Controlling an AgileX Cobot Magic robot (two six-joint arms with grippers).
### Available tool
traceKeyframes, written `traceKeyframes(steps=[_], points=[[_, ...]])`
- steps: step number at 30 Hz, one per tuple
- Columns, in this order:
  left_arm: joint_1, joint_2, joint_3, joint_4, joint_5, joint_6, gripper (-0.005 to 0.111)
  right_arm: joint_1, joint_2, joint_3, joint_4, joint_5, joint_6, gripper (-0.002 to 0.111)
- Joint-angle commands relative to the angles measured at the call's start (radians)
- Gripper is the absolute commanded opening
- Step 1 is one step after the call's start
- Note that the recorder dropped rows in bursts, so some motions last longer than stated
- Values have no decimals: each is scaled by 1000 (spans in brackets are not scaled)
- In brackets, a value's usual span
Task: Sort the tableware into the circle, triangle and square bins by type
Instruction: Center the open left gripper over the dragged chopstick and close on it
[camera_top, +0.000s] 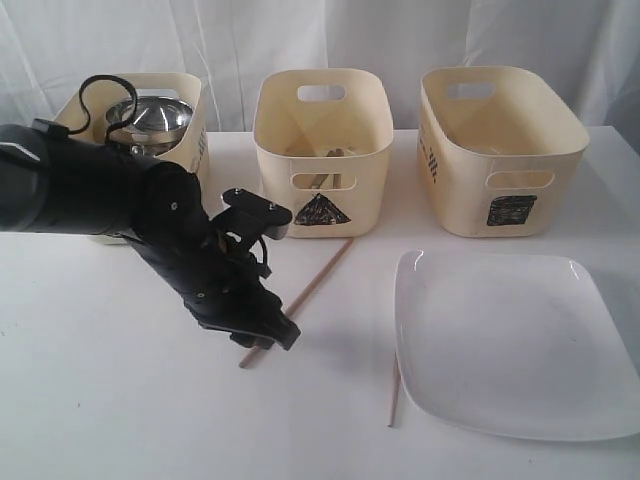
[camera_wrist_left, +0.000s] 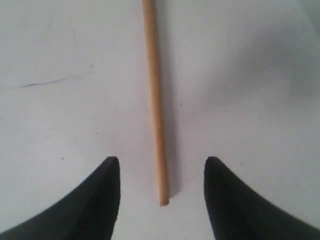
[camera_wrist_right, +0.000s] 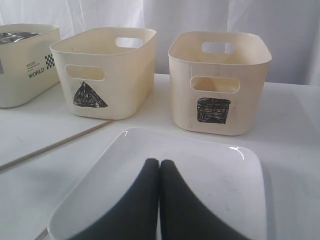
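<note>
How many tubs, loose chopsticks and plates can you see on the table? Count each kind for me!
Cream tubs: 3
Wooden chopsticks: 2
White plate: 1
Total: 6

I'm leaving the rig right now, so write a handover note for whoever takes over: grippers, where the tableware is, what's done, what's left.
Left gripper: open, low over the table, jaws either side of one chopstick at its end, not closed on it.
Right gripper: shut, empty, held up in front of the white plate.
Done: the left bin holds a steel bowl; the arm hides its mark. The triangle bin holds something too dim to name. No contents show in the square bin.
Left: both chopsticks, the second chopstick lying by the plate's edge, and the plate, all on the table.
</note>
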Motion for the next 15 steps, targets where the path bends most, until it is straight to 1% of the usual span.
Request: traceKeyframes(steps=[1,7,15], points=[[0,3,6,-33,-16,0,55,-6,-7,7,-4,-8,-3,0],[0,52,6,-42,-41,0,55,-6,-7,7,-4,-8,-3,0],[0,69,6,-66,-45,33,55,-6,-7,7,-4,-8,-3,0]])
